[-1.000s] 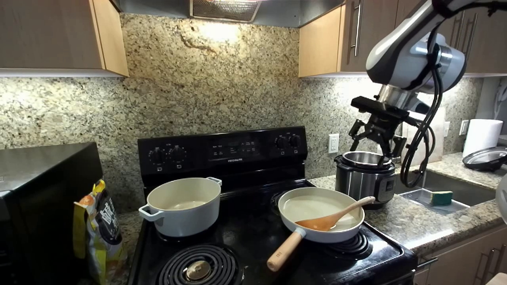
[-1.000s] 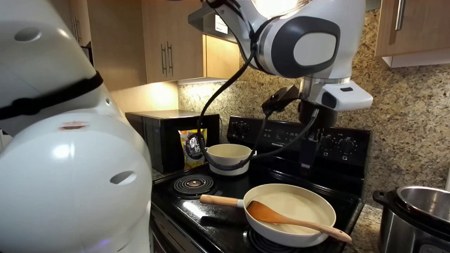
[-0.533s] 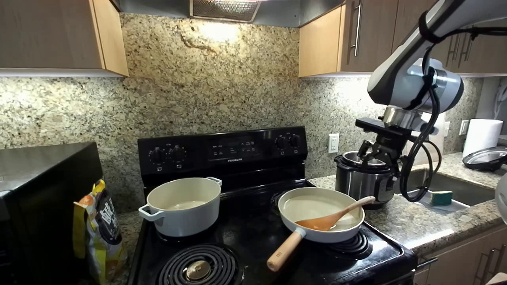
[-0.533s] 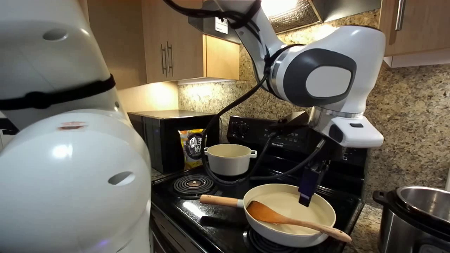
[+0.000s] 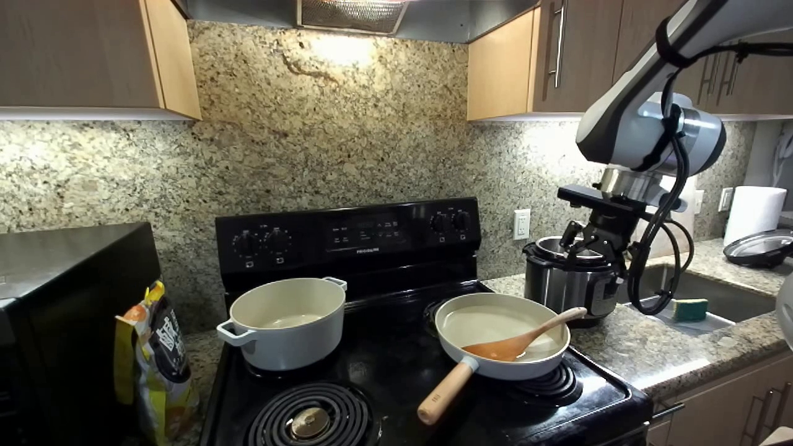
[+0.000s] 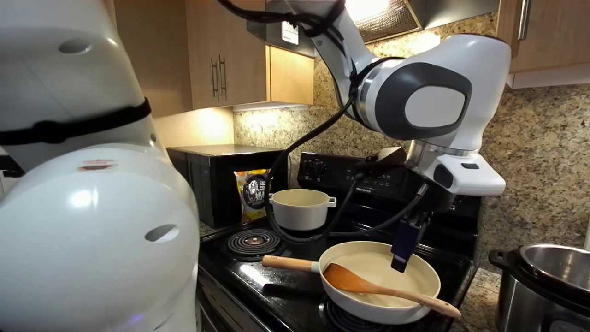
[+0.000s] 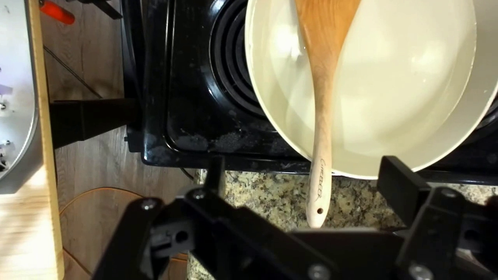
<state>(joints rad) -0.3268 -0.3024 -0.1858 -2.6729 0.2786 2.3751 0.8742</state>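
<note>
Hovering near the wooden spatula (image 7: 323, 112), hand (image 7: 307, 179) spread wide, nothing gripped, orange cord (image 7: 106, 188) shown by the wrist view alone

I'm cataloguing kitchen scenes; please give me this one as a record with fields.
surface: glossy black coil stove
on it: round pale-grey frying pan, deep pale-grey two-handled pot
utensil: orange-brown wooden spatula, head in the pan, handle end past the rim
robot: gripper open, holding nothing; spatula handle shows between its fingers in the wrist view
beside stove: cylindrical silver-and-black cooker, lid off
</note>
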